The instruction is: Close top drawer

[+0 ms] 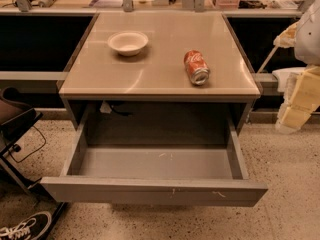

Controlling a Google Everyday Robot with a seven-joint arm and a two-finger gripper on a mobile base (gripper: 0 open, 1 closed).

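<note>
1. top drawer (150, 190) of a grey desk, pulled far out toward the camera, low and central in view; plain grey floor and both side walls in full sight.
2. flat handleless front nearest the camera, marked with small white scuffs right of centre.
3. tool (299, 103) at the far right edge of view, pale yellowish, hanging below a white arm section and partly cut by the frame edge.
4. state of the tool: wide open.
5. drawer to the left of the tool and lower in view; no contact between them, with the tool well apart from the drawer front.
6. tool just off the right side of the desk, about level in view with the front edge of the tabletop (160, 31); closest part of the drawer its right rear corner.
7. glossy beige tabletop directly above the rear of the drawer.
8. white bowl (128, 42) upright on the tabletop, left of centre.
9. red coca-cola can (196, 67) lying on its side, right of centre, top end toward the camera; well apart from the bowl.
10. dark cavity behind the drawer, under the tabletop, with a white tag (105, 107) and a black cable at its upper left.
11. speckled floor (295, 194) all around; black sneaker (25, 227) with white laces in the bottom left corner.
</note>
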